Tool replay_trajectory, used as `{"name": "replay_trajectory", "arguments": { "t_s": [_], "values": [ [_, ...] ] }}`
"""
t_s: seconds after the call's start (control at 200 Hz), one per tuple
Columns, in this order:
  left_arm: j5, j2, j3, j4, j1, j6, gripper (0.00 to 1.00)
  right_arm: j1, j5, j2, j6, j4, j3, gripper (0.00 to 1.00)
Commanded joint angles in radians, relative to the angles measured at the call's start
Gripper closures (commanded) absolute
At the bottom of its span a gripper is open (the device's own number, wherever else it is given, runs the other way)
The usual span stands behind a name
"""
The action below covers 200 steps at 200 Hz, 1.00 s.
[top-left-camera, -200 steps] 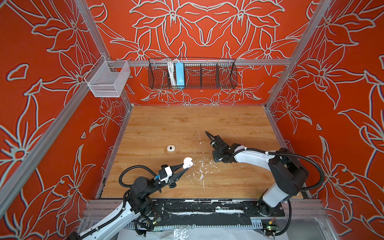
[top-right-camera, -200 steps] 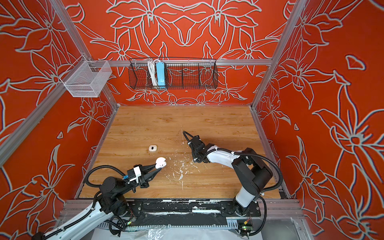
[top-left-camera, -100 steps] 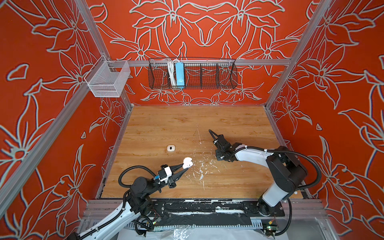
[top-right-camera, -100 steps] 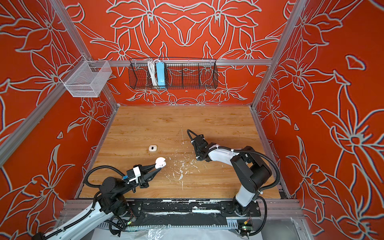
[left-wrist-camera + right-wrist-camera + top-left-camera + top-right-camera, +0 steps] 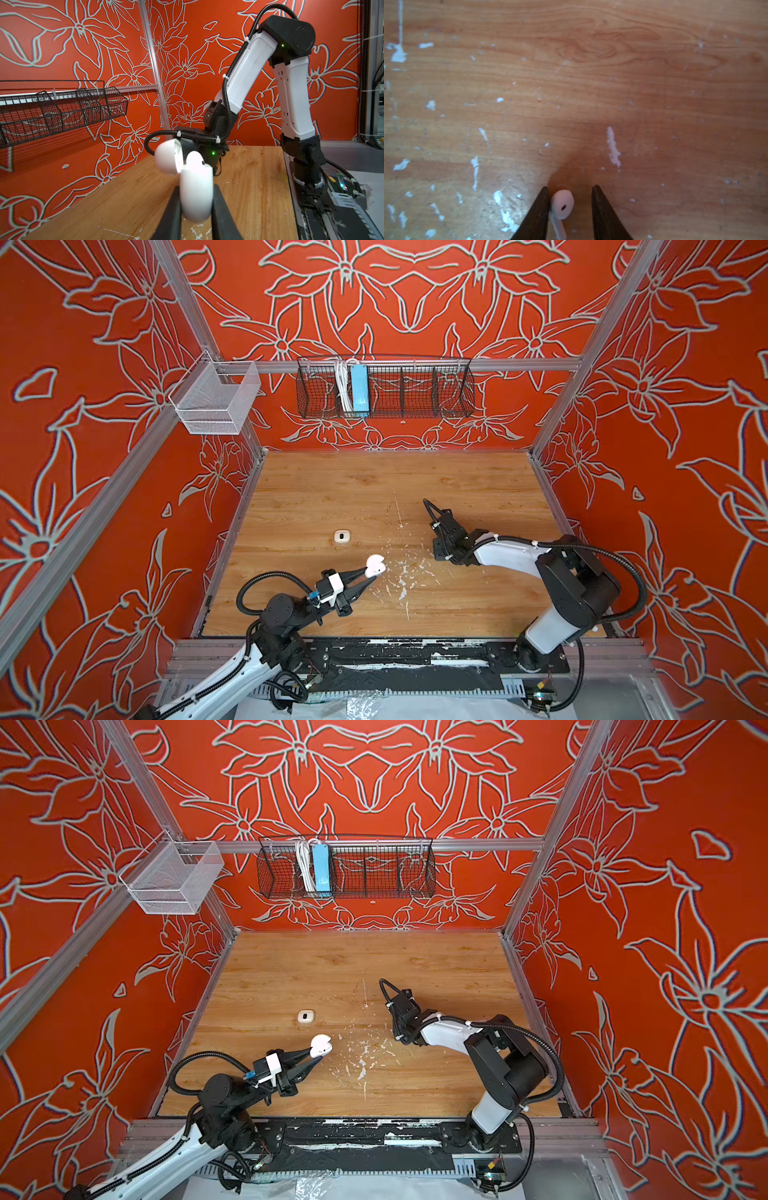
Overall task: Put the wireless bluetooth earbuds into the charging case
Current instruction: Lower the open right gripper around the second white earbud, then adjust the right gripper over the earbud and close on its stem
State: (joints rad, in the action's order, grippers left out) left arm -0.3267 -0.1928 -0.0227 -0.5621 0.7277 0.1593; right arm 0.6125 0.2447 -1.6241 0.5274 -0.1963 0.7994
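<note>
Over the last second the right gripper (image 5: 570, 187) had narrowed its black jaws around a small glossy white earbud (image 5: 563, 204) with a short stem, which lay on the scratched wooden worktop (image 5: 332, 489) right of its middle. The jaws were not yet closed: one finger touched the earbud, the other stood apart. The left gripper (image 5: 371, 575) had not moved. It clamped the round white plastic charging case (image 5: 195, 193) above the worktop's front half, with the lid (image 5: 167, 155) open and another earbud (image 5: 195, 159) apparently seated. The pick seemed nearly complete.
</note>
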Motion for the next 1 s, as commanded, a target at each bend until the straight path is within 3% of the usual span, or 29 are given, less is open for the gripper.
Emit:
{"name": "replay_trajectory", "arguments": {
  "t_s": [0.0, 0.385, 0.756, 0.881, 0.996],
  "values": [
    [-0.004, 0.015, -0.010, -0.014, 0.003, 0.005, 1.00, -0.031, 0.004, 0.037, 0.056, -0.010, -0.060, 0.64],
    [0.003, 0.023, -0.013, -0.003, 0.002, 0.008, 1.00, -0.045, -0.046, 0.124, 0.020, 0.028, -0.122, 0.58],
    [0.006, 0.035, -0.016, 0.008, 0.003, 0.008, 1.00, -0.038, -0.187, 0.136, 0.071, 0.097, -0.178, 0.59],
    [0.008, 0.041, -0.016, 0.010, 0.003, 0.006, 1.00, -0.031, -0.176, 0.163, 0.096, 0.083, -0.187, 0.66],
    [0.009, 0.041, -0.016, 0.010, 0.003, 0.005, 1.00, -0.026, -0.089, 0.179, 0.108, 0.028, -0.178, 0.66]
  ]
}}
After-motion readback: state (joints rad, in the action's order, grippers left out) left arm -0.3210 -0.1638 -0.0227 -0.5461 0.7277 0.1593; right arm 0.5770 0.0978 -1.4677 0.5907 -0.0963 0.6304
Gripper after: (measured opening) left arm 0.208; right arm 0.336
